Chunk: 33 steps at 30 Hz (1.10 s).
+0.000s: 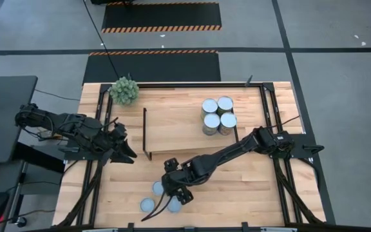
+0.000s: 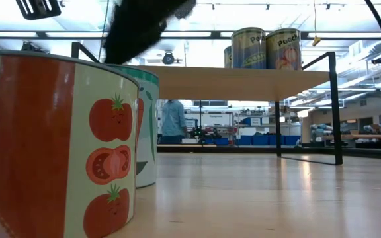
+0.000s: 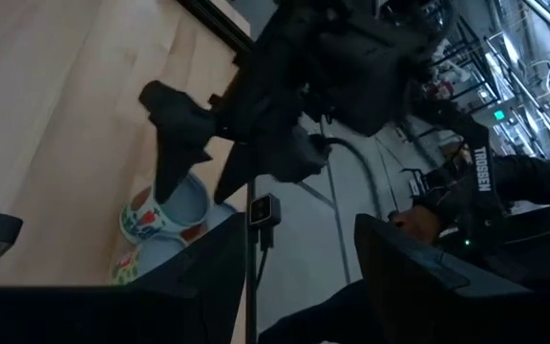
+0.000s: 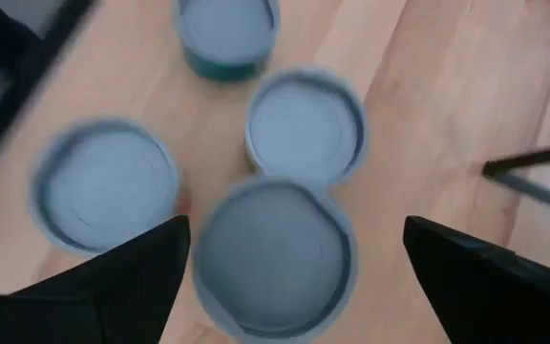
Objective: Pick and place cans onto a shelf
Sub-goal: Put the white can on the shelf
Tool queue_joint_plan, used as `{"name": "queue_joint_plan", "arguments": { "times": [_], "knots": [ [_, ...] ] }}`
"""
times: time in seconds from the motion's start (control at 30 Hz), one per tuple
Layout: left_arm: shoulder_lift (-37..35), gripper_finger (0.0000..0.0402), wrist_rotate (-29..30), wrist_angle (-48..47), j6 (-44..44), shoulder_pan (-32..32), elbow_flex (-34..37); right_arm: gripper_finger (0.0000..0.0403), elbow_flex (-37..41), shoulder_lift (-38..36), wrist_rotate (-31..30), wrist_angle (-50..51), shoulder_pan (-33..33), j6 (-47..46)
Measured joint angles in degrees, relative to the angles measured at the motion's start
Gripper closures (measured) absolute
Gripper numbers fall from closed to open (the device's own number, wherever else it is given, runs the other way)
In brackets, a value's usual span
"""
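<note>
Four tan-sided cans [image 1: 218,116] stand on the light-wood shelf [image 1: 179,132], at its right end; three of them show in the low view [image 2: 266,47]. Four blue-topped cans [image 4: 273,253] stand upright on the table near its front edge [image 1: 158,187]. My right gripper [image 1: 176,193] is open above this group. Its fingers [image 4: 113,277] stand on either side of the nearest can's top without touching it. It also shows in the left wrist view [image 3: 175,143]. My left gripper [image 1: 124,151] is open and empty, left of the shelf.
A green ball-shaped plant [image 1: 124,90] sits at the table's far left corner. Black metal frames [image 1: 269,122] run along the table's sides. In the low view a tomato-printed can [image 2: 51,145] stands close to the camera, and a person [image 2: 172,119] stands in the room behind.
</note>
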<state>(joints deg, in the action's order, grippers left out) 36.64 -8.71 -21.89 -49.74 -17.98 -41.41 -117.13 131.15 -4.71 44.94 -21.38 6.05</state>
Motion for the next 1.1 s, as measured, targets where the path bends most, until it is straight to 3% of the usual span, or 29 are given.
{"name": "queue_joint_plan", "arguments": {
  "times": [0.33, 0.7, 1.1],
  "knots": [
    [0.0, 0.0201, 0.0, 0.0, 0.0, 0.0, 0.0, 0.0017, 3.3, 0.1, 1.1, -1.0, 0.1, 1.9],
    [0.0, 0.0201, 0.0, 0.0, 0.0, 0.0, 0.0, 0.0103, 5.3, 0.1, 1.8, -3.8, 0.3, 1.5],
    [0.1, 0.0201, 0.1, 0.0, 0.0, 0.0, 0.0, 0.0106, -9.6, 0.1, 1.9, 9.4, 0.3, 1.0]
  ]
}}
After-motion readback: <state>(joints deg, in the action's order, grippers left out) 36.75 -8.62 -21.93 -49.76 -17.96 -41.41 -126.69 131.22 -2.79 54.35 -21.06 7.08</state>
